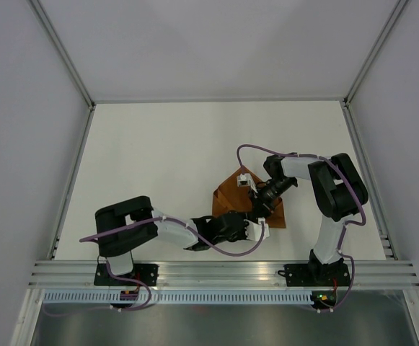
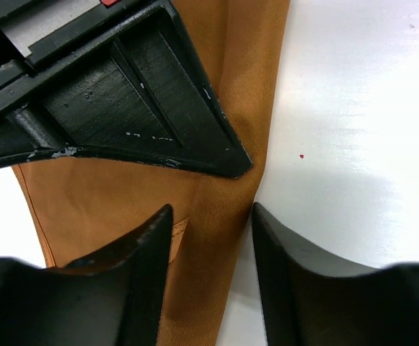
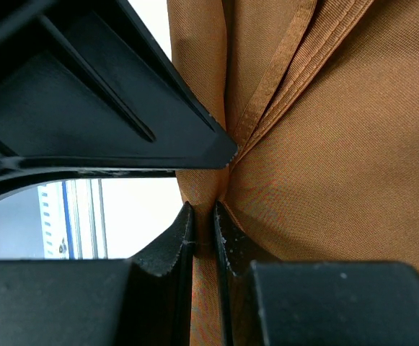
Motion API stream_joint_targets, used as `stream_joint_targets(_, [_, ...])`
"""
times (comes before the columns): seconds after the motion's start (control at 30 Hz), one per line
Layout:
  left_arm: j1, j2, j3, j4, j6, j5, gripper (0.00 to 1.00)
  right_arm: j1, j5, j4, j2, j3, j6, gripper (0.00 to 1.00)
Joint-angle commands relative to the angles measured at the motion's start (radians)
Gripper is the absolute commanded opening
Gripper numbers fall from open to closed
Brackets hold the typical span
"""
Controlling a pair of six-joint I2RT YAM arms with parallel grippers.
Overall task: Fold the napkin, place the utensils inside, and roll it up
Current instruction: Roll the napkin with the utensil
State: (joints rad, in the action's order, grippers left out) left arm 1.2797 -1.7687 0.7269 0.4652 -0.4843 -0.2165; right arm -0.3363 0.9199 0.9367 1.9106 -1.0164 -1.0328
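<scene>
On the right-centre of the white table (image 1: pixel 159 158), the rust-orange napkin (image 1: pixel 228 198) lies folded into an open-envelope shape with both grippers on it. The right gripper (image 3: pixel 203 213) pinches a raised fold, its jaws nearly pressed together. The left gripper (image 2: pixel 210 213) stands spread astride a narrow strip at the cloth's edge, not clamping it. The weave is fine and faintly shiny, with layered stitched hem bands (image 3: pixel 281 79). From above, the black arms (image 1: pixel 173 229) cover much of the cloth.

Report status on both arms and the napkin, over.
Right fingers pinched shut on a napkin fold. Left fingers open, straddling the napkin's edge, not clamped. Utensils not in view; nothing blocking seen.
</scene>
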Motion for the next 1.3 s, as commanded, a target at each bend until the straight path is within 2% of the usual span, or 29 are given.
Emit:
stream_joint_targets(0.0, [-0.019, -0.034, 0.025, -0.002, 0.013, 0.077, 0.50, 0.000, -0.176, -0.091, 0.056, 0.022, -0.061, 0.00])
stream_joint_targets(0.13, [-0.025, -0.054, 0.045, -0.042, 0.032, 0.115, 0.39, 0.002, -0.174, -0.091, 0.057, 0.022, -0.061, 0.01])
stream_joint_targets(0.23, [-0.036, -0.070, 0.068, -0.095, 0.045, 0.161, 0.22, 0.002, -0.176, -0.090, 0.057, 0.022, -0.061, 0.00])
stream_joint_targets(0.27, [-0.039, -0.074, 0.084, -0.124, 0.049, 0.186, 0.12, 0.002, -0.174, -0.090, 0.057, 0.022, -0.059, 0.00])
stream_joint_targets(0.37, [-0.055, -0.084, 0.104, -0.157, 0.064, 0.245, 0.02, 0.000, -0.171, -0.093, 0.050, 0.022, -0.055, 0.00])
stream_joint_targets(0.47, [-0.088, -0.086, 0.124, -0.207, 0.090, 0.334, 0.02, 0.002, -0.168, -0.096, 0.021, 0.018, -0.038, 0.08])
stream_joint_targets(0.5, [-0.098, -0.089, 0.131, -0.233, 0.098, 0.357, 0.02, 0.003, -0.161, -0.096, 0.007, 0.015, -0.035, 0.17])
stream_joint_targets(0.6, [-0.152, -0.104, 0.157, -0.273, 0.137, 0.457, 0.02, 0.014, -0.138, -0.088, -0.064, 0.007, -0.019, 0.32])
stream_joint_targets(0.73, [-0.192, -0.126, 0.200, -0.344, 0.179, 0.546, 0.02, 0.042, -0.119, -0.101, -0.183, -0.008, 0.022, 0.44])
stream_joint_targets(0.87, [-0.229, -0.129, 0.198, -0.338, 0.216, 0.629, 0.02, 0.075, -0.118, -0.142, -0.271, -0.034, 0.097, 0.50])
stream_joint_targets(1.0, [-0.284, -0.143, 0.216, -0.356, 0.265, 0.681, 0.02, 0.141, -0.122, -0.220, -0.353, -0.033, 0.181, 0.51])
stream_joint_targets(1.1, [-0.318, -0.169, 0.252, -0.393, 0.300, 0.730, 0.02, 0.181, -0.119, -0.234, -0.424, -0.021, 0.165, 0.51])
stream_joint_targets(1.27, [-0.359, -0.209, 0.279, -0.424, 0.351, 0.818, 0.02, 0.180, -0.115, -0.236, -0.564, 0.070, 0.117, 0.52])
